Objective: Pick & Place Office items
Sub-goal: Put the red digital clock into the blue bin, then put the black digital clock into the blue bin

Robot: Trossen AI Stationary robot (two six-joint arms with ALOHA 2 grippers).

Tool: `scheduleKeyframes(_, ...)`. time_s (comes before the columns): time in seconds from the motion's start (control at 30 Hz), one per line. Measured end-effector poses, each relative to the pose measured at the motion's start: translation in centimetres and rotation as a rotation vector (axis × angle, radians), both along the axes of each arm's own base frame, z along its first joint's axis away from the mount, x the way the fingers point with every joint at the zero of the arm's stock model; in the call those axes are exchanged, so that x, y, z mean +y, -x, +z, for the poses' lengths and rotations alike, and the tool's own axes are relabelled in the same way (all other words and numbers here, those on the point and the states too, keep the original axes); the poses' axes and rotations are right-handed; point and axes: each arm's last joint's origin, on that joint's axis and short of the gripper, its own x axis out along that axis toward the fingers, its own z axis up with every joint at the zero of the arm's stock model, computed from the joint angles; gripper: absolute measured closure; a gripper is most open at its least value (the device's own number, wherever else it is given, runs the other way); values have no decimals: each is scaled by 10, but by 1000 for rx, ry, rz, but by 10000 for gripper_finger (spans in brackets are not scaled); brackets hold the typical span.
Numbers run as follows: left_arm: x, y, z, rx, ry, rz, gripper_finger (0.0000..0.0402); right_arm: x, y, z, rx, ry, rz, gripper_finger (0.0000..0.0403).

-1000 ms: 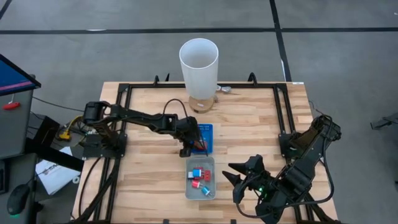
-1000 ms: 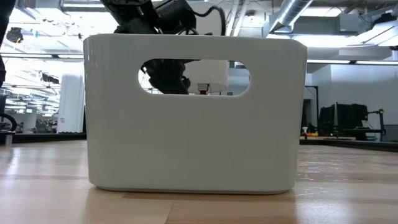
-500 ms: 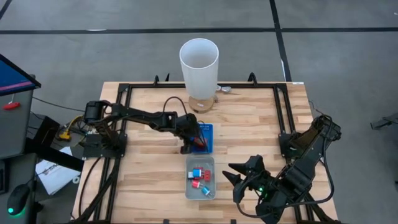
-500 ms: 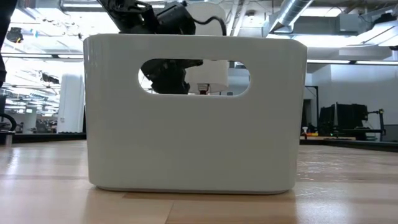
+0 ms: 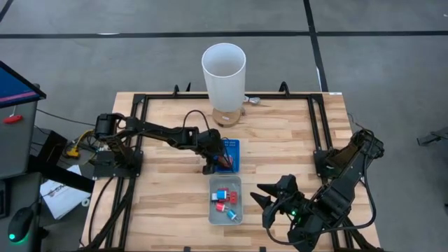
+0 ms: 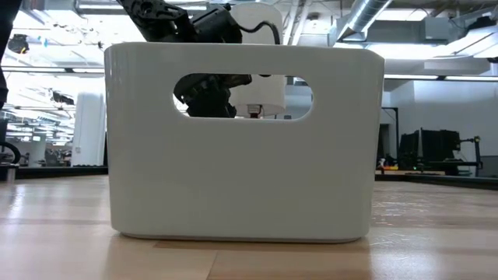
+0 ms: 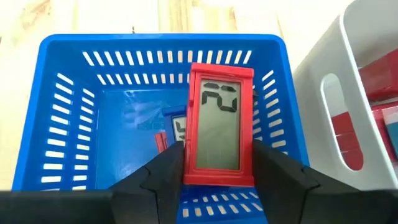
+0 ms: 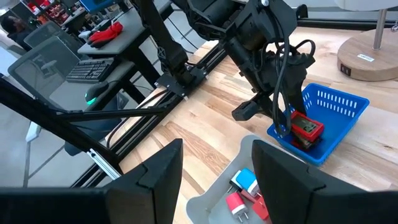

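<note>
Gripping a red rectangular piece with a pale LCD face (image 7: 217,132), the left gripper (image 7: 214,177) hangs over the blue slotted basket (image 7: 65,124), its two dark fingers (image 7: 166,177) pressed against the piece's lower sides. The piece stands upright between them — above the basket's floor, where at least one more red-edged piece (image 7: 166,134) lies partly hidden behind it. In the high view the basket (image 5: 231,145) sits near the middle of the worktop (image 5: 168,203), just in front of the tall white cylinder (image 5: 224,73) on its wooden base.

Touching the basket's front edge is a pale grey tray (image 5: 225,217), holding several small red, blue and white office items (image 5: 224,198); their exact shapes are too small to make out from above.

Parked near the worktop's front right corner, the right gripper (image 5: 269,196) holds nothing, its fingers (image 8: 155,171) spread apart with only air between them.

Filling most of the low view, the grey tray's end wall (image 6: 241,179) hides the basket and the held piece — only dark parts of the left arm show through its handle slot and above its rim.
</note>
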Motion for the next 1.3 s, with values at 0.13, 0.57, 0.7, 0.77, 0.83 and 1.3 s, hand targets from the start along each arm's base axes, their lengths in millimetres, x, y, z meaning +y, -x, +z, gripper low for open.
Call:
scheduleKeyframes(0.13,0,0,0,1,2,3,222,0,0,0,-2,-6,-4,218)
scheduleKeyframes(0.57,0,0,1,-4,22,27,187,-1,1,-1,7,3,-4,218)
scheduleKeyframes(0.7,0,0,2,-5,27,30,182,-1,1,-1,9,5,-4,218)
scheduleKeyframes(0.77,0,2,8,-15,29,30,181,-1,1,-1,9,4,-4,218)
scheduleKeyframes(0.83,0,5,18,-38,9,46,180,-1,1,-1,11,3,-5,218)
scheduleKeyframes(1.3,26,90,51,132,-22,539,180,-3,3,-2,22,12,-16,218)
